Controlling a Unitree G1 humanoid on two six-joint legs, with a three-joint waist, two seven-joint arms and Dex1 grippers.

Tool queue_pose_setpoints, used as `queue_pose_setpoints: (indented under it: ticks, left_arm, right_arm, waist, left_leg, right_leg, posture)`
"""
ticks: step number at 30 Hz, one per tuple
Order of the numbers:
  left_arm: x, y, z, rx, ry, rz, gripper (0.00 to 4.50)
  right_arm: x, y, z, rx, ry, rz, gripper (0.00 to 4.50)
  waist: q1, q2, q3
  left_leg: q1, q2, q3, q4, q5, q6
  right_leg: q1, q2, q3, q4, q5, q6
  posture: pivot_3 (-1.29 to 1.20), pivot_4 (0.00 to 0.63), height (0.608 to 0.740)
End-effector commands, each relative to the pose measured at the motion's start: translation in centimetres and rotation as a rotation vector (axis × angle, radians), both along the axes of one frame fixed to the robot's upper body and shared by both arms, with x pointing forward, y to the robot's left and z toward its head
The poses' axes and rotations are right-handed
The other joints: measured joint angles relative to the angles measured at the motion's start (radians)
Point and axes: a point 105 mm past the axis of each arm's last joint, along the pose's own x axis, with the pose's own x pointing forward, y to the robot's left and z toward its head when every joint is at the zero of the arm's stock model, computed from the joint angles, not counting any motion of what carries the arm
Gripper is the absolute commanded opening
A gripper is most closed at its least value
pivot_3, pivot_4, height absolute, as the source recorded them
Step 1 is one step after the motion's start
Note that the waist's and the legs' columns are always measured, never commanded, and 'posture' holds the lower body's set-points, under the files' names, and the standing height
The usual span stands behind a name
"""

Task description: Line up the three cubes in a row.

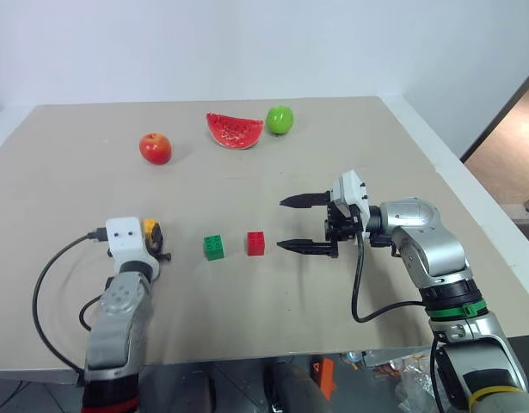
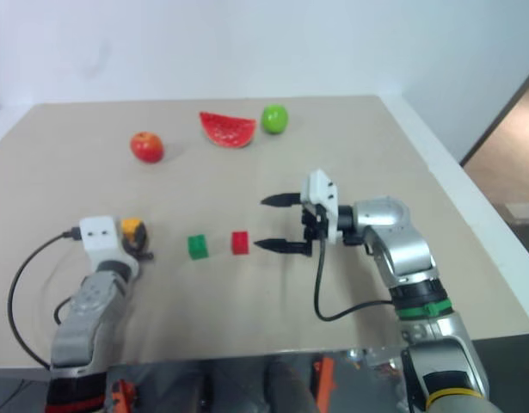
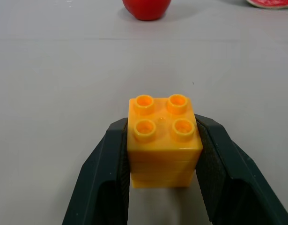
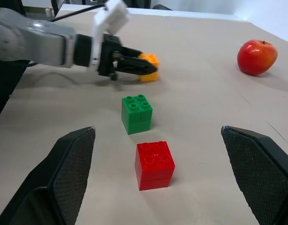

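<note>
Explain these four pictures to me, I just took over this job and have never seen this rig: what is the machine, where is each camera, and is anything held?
It is a two-armed humanoid robot. Two pictures come from its head, looking down over a tan table. The other two come from cameras on each wrist, looking along that arm's jaws.

On the table lie a red cube and a green cube side by side, slightly apart. Farther back are a red apple, a watermelon slice and a green apple.

The left gripper is shut on the yellow-orange cube, its jaws pressing two opposite sides. The right gripper is open and holds nothing, pointing at the red cube.
</note>
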Motion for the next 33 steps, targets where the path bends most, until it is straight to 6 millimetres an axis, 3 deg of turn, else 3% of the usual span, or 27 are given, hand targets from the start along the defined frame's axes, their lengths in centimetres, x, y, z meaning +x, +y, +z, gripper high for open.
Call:
queue_pose_setpoints:
  ticks: [1, 11, 20, 32, 33]
  left_arm:
    - [-1.4, -0.7, 2.6, 0.027, -0.109, -0.05, 1.33]
    - [-2.7, -3.6, 1.9, 0.115, -0.07, -0.156, 1.33]
    - [-2.9, -1.8, 1.6, 0.103, -0.05, -0.048, 1.33]
    - [-2.8, -1.7, 0.5, 0.035, -0.003, -0.057, 1.33]
    - [-2.8, -1.6, 0.4, 0.027, -0.003, -0.055, 1.83]
  right_arm:
    - [-0.3, -0.1, 0.9, 0.004, -0.043, 0.006, 4.5]
    - [-0.5, -0.3, 0.7, -0.001, -0.039, 0.002, 4.5]
    - [-0.6, -0.5, 0.7, -0.006, -0.037, -0.002, 4.5]
    - [-0.5, -0.4, 0.7, 0.002, -0.034, -0.005, 4.5]
    - [-0.5, -0.3, 0.7, 0.002, -0.034, -0.005, 4.5]
  waist:
    - [0.0, 0.0, 0.0]
    - [0.0, 0.0, 0.0]
    - [-0.001, 0.0, 0.0]
    - [-0.001, 0.0, 0.0]
    - [-0.001, 0.0, 0.0]
  left_leg:
    - [0.0, 0.0, 0.0, 0.0, 0.0, 0.0]
    - [0.0, 0.0, 0.0, 0.0, 0.0, 0.0]
    - [0.0, 0.0, 0.001, -0.002, 0.0, 0.0]
    - [0.0, 0.0, 0.001, -0.002, 0.0, 0.0]
    - [0.0, 0.0, 0.001, -0.002, 0.0, 0.0]
  right_leg:
    - [0.0, 0.0, 0.0, 0.0, 0.0, 0.0]
    - [-0.001, 0.0, 0.0, 0.0, 0.0, 0.0]
    - [-0.002, 0.001, 0.001, 0.0, 0.0, 0.0]
    - [-0.002, 0.001, 0.001, 0.0, 0.0, 0.0]
    - [-0.002, 0.0, 0.001, 0.0, 0.0, 0.0]
  posture:
    - [0.0, 0.15, 0.74]
    - [0.0, 0.15, 0.74]
    - [0.0, 0.15, 0.74]
    - [0.0, 0.15, 0.74]
    - [0.0, 0.15, 0.74]
